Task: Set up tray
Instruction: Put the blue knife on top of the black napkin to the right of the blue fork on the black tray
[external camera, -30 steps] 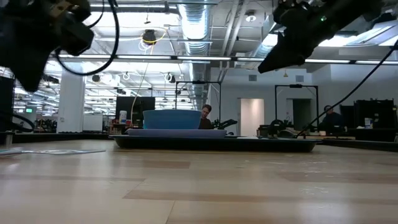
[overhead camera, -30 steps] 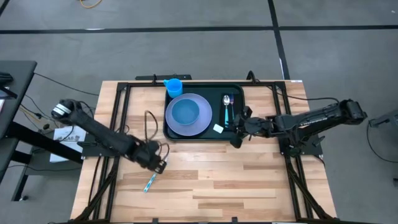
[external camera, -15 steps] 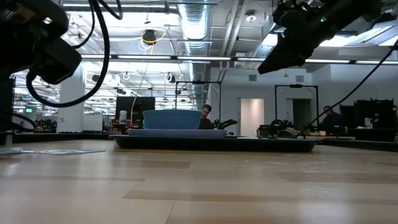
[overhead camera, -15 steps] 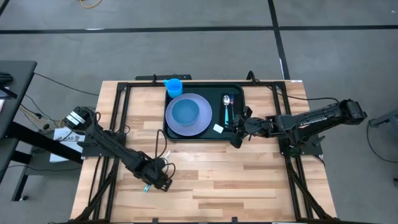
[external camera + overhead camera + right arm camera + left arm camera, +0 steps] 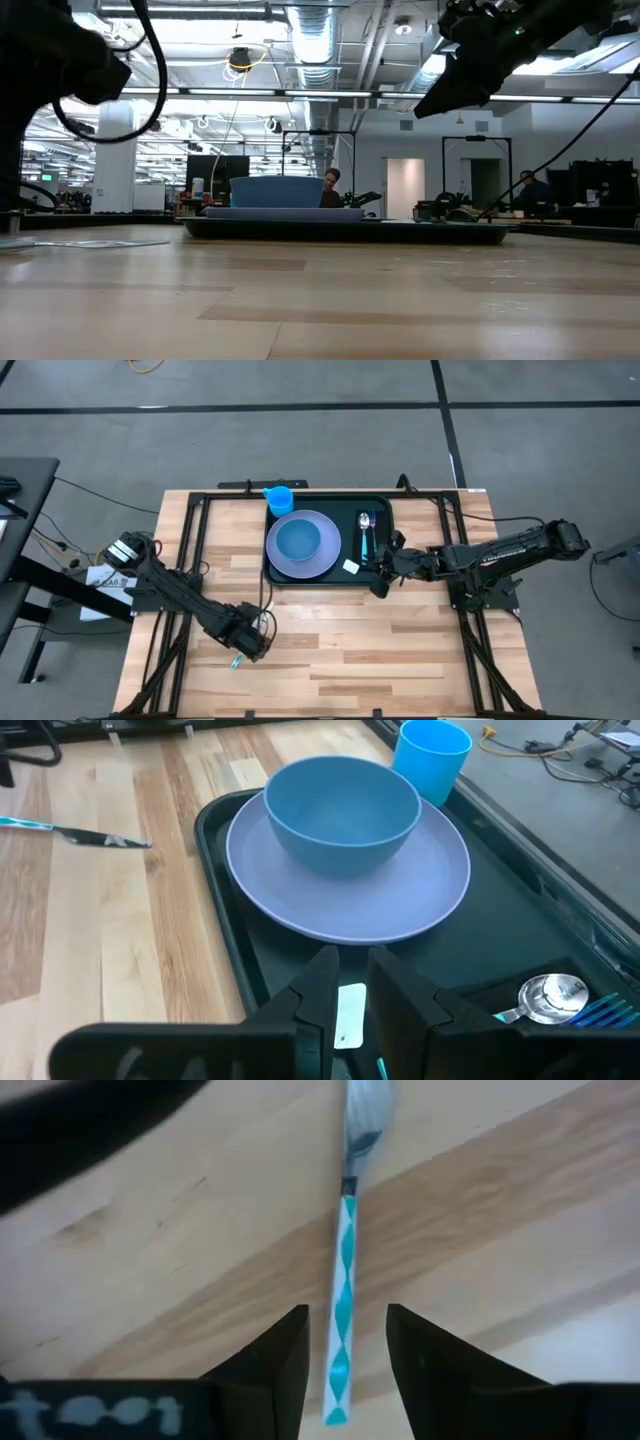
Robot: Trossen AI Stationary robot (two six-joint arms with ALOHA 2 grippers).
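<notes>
A utensil with a teal-and-white patterned handle lies flat on the wooden table near its front left. My left gripper points down over it, open. One finger stands on each side of the handle's free end, and a gap shows on both sides. The dark tray rests on the table at the far middle and holds a lilac plate, a blue bowl, a blue cup and a spoon. My right gripper hangs above the tray's near right corner, open by a narrow gap.
A small white piece lies on the tray floor below my right gripper. Bare wood stretches across the table's near half and right side. Black frame rails run along both sides of the table.
My left gripper has gone toward the table's near edge and down toward the utensil. It now covers most of the utensil in the high view, where only the handle's end and the blade's tip still show. The utensil has stayed where it was.
</notes>
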